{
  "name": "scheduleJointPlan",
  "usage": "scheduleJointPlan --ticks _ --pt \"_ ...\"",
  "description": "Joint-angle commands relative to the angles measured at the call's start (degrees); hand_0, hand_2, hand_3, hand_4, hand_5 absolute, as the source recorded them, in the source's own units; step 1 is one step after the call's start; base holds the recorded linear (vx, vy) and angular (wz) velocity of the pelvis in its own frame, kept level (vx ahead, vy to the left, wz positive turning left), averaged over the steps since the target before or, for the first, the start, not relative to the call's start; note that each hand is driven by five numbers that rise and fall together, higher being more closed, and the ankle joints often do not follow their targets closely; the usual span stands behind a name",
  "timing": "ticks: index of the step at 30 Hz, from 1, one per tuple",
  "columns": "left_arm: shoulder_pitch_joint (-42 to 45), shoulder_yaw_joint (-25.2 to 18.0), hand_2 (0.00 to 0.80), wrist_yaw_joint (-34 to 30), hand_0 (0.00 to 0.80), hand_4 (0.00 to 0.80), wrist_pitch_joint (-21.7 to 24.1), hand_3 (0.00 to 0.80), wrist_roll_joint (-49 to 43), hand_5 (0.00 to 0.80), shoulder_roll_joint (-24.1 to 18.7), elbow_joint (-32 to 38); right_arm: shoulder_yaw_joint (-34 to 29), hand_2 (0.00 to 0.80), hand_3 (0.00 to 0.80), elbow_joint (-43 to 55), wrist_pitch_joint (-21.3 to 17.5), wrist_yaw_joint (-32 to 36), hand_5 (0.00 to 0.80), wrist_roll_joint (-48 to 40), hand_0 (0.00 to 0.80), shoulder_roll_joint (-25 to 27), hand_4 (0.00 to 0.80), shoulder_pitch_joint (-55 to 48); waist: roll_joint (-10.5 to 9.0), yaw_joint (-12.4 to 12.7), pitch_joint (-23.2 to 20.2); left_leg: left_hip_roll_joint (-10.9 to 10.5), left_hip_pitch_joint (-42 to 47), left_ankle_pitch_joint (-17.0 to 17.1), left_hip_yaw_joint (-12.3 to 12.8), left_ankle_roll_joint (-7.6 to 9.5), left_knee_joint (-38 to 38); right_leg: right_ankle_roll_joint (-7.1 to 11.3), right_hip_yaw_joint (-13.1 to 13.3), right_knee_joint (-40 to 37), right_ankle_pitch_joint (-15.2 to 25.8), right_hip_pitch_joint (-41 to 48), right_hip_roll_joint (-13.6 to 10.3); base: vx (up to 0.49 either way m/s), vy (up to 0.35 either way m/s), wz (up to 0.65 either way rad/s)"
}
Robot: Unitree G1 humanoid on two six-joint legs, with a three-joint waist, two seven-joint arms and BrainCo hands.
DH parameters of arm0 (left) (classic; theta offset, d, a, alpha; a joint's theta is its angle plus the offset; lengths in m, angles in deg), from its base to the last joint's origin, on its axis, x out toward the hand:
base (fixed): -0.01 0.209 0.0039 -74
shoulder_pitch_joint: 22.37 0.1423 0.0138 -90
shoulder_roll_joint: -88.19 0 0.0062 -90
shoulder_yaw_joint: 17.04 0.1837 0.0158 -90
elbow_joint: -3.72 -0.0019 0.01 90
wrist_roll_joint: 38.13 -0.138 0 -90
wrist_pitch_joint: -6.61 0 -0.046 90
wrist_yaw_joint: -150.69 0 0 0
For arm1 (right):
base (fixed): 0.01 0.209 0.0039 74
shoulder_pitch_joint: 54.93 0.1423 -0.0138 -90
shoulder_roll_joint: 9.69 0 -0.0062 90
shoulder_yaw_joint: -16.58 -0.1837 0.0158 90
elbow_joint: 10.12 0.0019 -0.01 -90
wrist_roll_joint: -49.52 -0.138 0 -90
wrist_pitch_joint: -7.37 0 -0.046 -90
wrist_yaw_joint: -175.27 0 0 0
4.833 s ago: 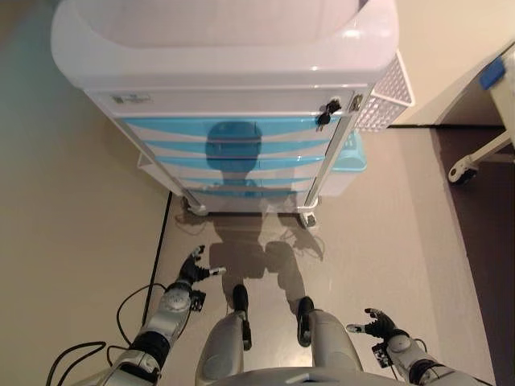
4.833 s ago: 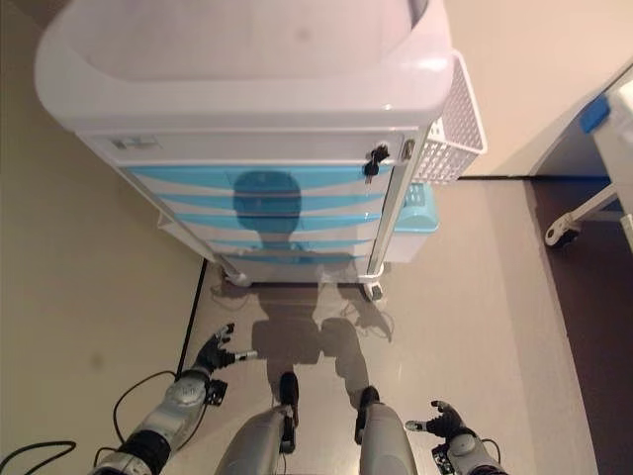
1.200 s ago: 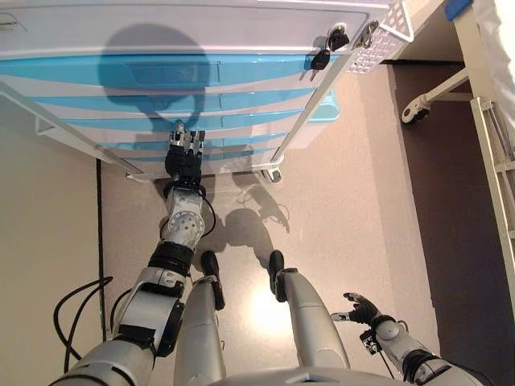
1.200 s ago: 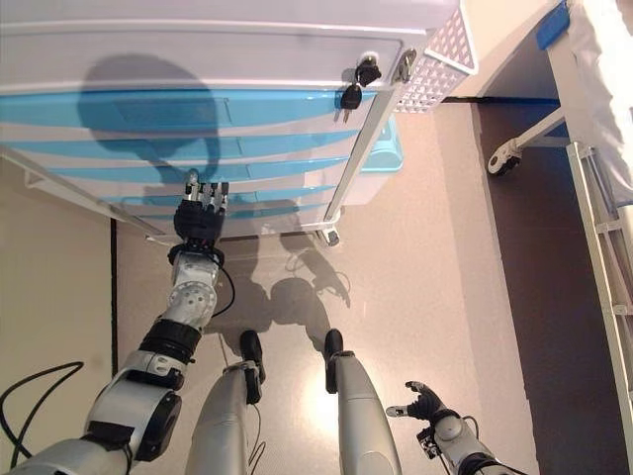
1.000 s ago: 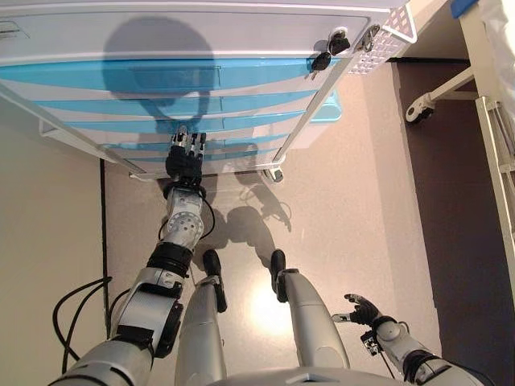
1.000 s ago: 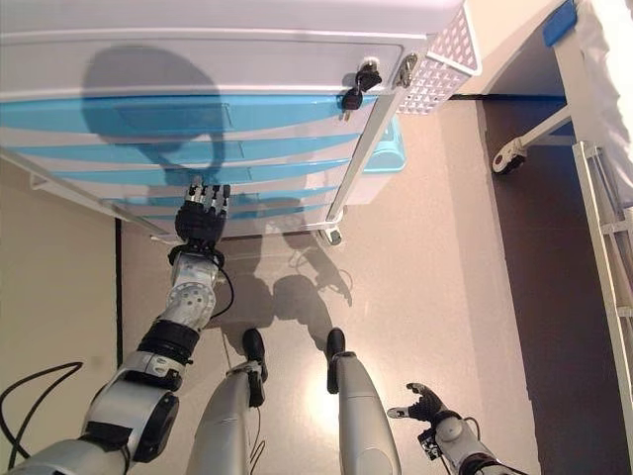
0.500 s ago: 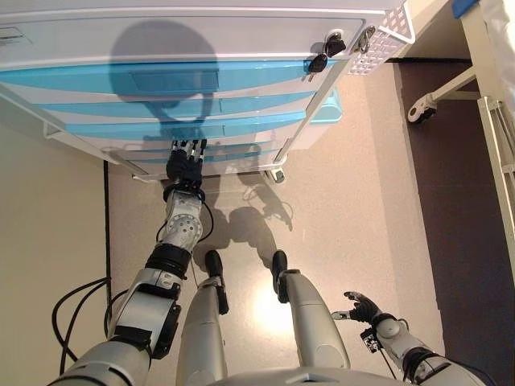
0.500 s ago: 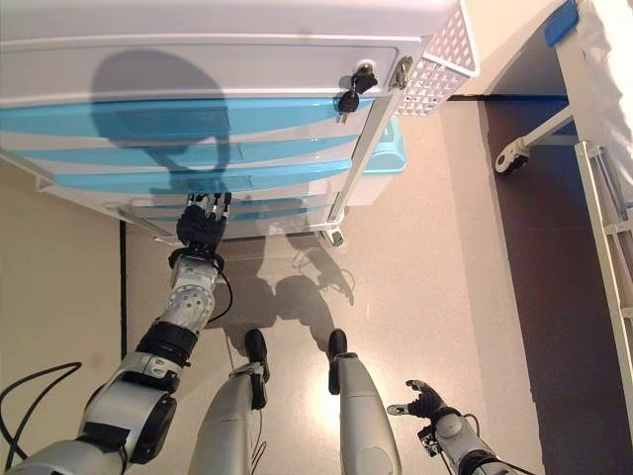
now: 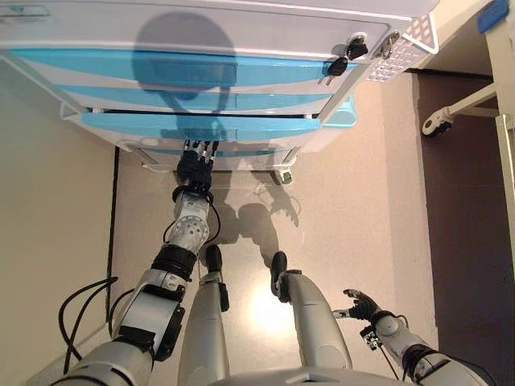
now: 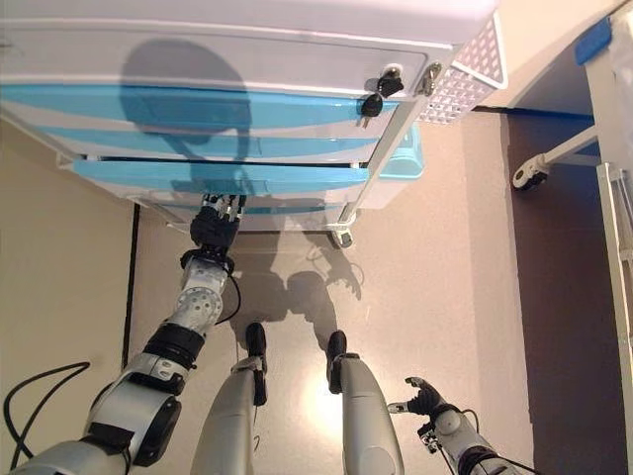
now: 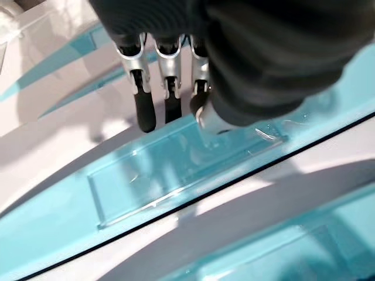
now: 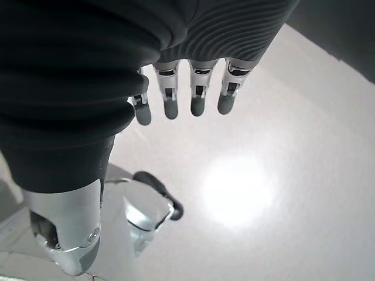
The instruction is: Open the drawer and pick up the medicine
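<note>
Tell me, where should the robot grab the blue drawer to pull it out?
Probably at the lip along the blue drawer front's lower edge, coming from below and in front. The front is smooth, and the left hand already reaches there, fingers by the edge.

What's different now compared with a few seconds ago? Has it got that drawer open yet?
The left hand rose from beside the robot's leg to the cart's blue drawer, hooked its fingers on the front, and has begun pulling: the drawer now juts out past the ones above. No medicine shows yet. The right hand stayed low and open; the keys still hang in place.
</note>
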Motion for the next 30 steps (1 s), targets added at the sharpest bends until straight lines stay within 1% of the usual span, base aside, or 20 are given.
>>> scheduleJointPlan --ticks 1,2,3,4,5,10,12,15,16,17,19,21,26,27,30 --pt "-3.8 -1.3 0.8 -9.6 0.8 0.8 4.2 0.8 -4.0 0.8 -2.1 16.7 0.9 0.0 0.0 -1.1 -0.3 -1.3 0.0 1.1 0.0 2.1 0.0 -2.3 -1.09 2.7 -4.4 -2.8 -0.2 -6.0 -0.6 3.49 5.0 1.11 -1.5 -5.7 8.2 -0.3 1.6 -0.009 -0.162 0.46" --pt "-1.8 -1.0 0.8 -9.8 0.8 0.8 3.6 0.8 -4.0 0.8 -2.0 17.0 0.4 0.0 0.0 -1.0 -0.2 -1.7 0.0 1.0 0.0 2.1 0.0 -2.8 -0.95 3.4 -4.2 -3.3 -0.1 -5.5 -2.3 3.32 5.2 0.61 -3.0 -4.7 7.2 0.5 1.2 -0.01 -0.112 0.34" --pt "-1.2 -0.8 0.8 -9.9 0.8 0.8 3.2 0.8 -4.2 0.8 -1.8 17.1 0.2 0.0 0.0 -0.9 -0.2 -1.8 0.0 1.2 0.0 2.1 0.0 -3.0 -0.74 3.7 -4.1 -3.6 -0.1 -5.4 -2.9 3.22 5.5 0.38 -3.7 -4.2 6.6 0.9 1.0 -0.01 -0.113 0.4" --pt "-1.1 -0.8 0.8 -9.9 0.8 0.8 3.2 0.8 -4.2 0.8 -1.8 17.1 0.2 0.0 0.0 -0.9 -0.2 -1.8 0.0 1.2 0.0 2.1 0.0 -3.0 -0.68 3.6 -4.1 -3.7 -0.1 -5.4 -3.0 3.21 5.5 0.37 -3.8 -4.2 6.6 1.0 1.0 -0.023 -0.077 0.59" --pt "0.8 -0.8 0.8 -10.3 0.8 0.8 2.3 0.8 -4.2 0.8 -1.6 17.3 -0.3 0.0 0.0 -0.7 -0.2 -2.1 0.0 1.3 0.0 2.2 0.0 -3.4 -0.3 4.4 -4.0 -4.2 -0.2 -5.1 -4.6 3.0 6.4 -0.21 -5.4 -2.8 5.3 1.8 0.7 -0.024 -0.059 0.63" --pt "6.3 -0.8 0.8 -11.1 0.8 0.8 1.2 0.8 -4.1 0.8 -1.3 20.8 -1.6 0.0 0.0 -0.5 0.0 -2.7 0.0 1.7 0.0 2.4 0.0 -3.9 0.66 5.9 -3.6 -5.1 0.4 -4.7 -7.4 2.4 8.1 -1.45 -8.4 -0.4 3.4 3.9 0.1 -0.05 -0.047 0.55" --pt "7.4 -0.9 0.8 -11.3 0.8 0.8 1.0 0.8 -4.2 0.8 -1.3 21.3 -1.8 0.0 0.0 -0.6 0.0 -2.7 0.0 1.8 0.0 2.4 0.0 -4.0 0.77 6.0 -3.6 -5.3 0.5 -4.7 -7.8 2.33 8.3 -1.54 -8.8 -0.2 3.1 4.3 0.0 -0.032 -0.013 0.34" --pt "11.3 -2.1 0.8 -12.3 0.8 0.8 -0.2 0.8 -4.5 0.8 -1.6 22.4 -2.2 0.0 0.0 -0.5 0.0 -2.8 0.0 2.4 0.0 2.6 0.0 -3.9 1.24 6.9 -3.5 -5.6 1.1 -4.7 -8.8 2.21 9.3 -2.06 -9.9 0.9 2.2 5.8 -0.1 -0.042 -0.005 0.2" --pt "14.6 -3.2 0.8 -12.8 0.8 0.8 -0.9 0.8 -4.6 0.8 -1.8 22.8 -2.6 0.0 0.0 -0.4 0.0 -2.6 0.0 3.0 0.0 3.0 0.0 -4.0 1.5 7.7 -3.6 -5.9 1.8 -4.8 -9.2 2.25 9.6 -2.28 -10.4 1.2 1.9 6.9 -0.3 -0.031 0.004 0.14" --pt "14.7 -3.2 0.8 -12.8 0.8 0.8 -0.9 0.8 -4.6 0.8 -1.8 22.9 -2.5 0.0 0.0 -0.3 0.0 -2.6 0.0 3.0 0.0 3.1 0.0 -4.0 1.53 7.7 -3.6 -6.0 1.8 -4.8 -9.3 2.25 9.6 -2.27 -10.4 1.2 1.9 7.0 -0.3 -0.039 0.014 0.25" --pt "18.9 -5.0 0.8 -13.8 0.8 0.8 -1.7 0.8 -4.9 0.8 -2.5 23.5 -3.1 0.0 0.0 -0.5 0.1 -2.5 0.0 4.2 0.0 3.9 0.0 -4.2 2.07 8.6 -3.7 -6.5 3.0 -4.6 -10.1 2.09 9.6 -2.39 -11.3 1.4 1.4 8.8 -0.9 -0.019 0.013 0.2" --pt "21.3 -5.7 0.8 -14.8 0.8 0.8 -2.5 0.8 -4.9 0.8 -2.6 24.3 -3.5 0.0 0.0 -0.7 0.2 -2.3 0.0 4.9 0.0 4.2 0.0 -4.5 2.42 9.0 -3.7 -6.8 4.0 -4.6 -10.5 2.09 9.4 -2.43 -11.8 1.6 1.1 10.0 -1.3 0.007 0.022 0.11" --pt "28.8 -7.9 0.8 -16.5 0.8 0.8 -3.8 0.8 -4.0 0.8 -1.8 28.7 -4.8 0.0 0.0 -2.1 0.6 -2.0 0.0 7.0 0.0 4.6 0.0 -5.2 3.09 10.5 -3.6 -7.7 6.4 -5.0 -11.4 2.5 9.7 -2.15 -12.4 1.9 0.6 13.0 -2.3 0.017 0.027 0.14" --pt "28.9 -7.9 0.8 -16.5 0.8 0.8 -3.8 0.8 -4.0 0.8 -1.8 28.8 -4.8 0.0 0.0 -2.0 0.6 -2.0 0.0 7.0 0.0 4.6 0.0 -5.2 3.1 10.5 -3.5 -7.7 6.5 -5.0 -11.4 2.5 9.7 -2.14 -12.5 1.9 0.6 13.0 -2.3 0.013 0.023 0.12" --pt "33.8 -10.5 0.8 -16.9 0.8 0.8 -3.4 0.8 -3.3 0.8 -2.3 33.2 -6.0 0.0 0.0 -3.0 0.9 -2.3 0.0 8.2 0.0 4.7 0.0 -6.0 3.6 11.7 -3.4 -8.3 8.0 -5.5 -11.4 2.93 10.0 -1.9 -13.0 2.3 0.3 14.9 -3.3 0.026 0.041 0.13"
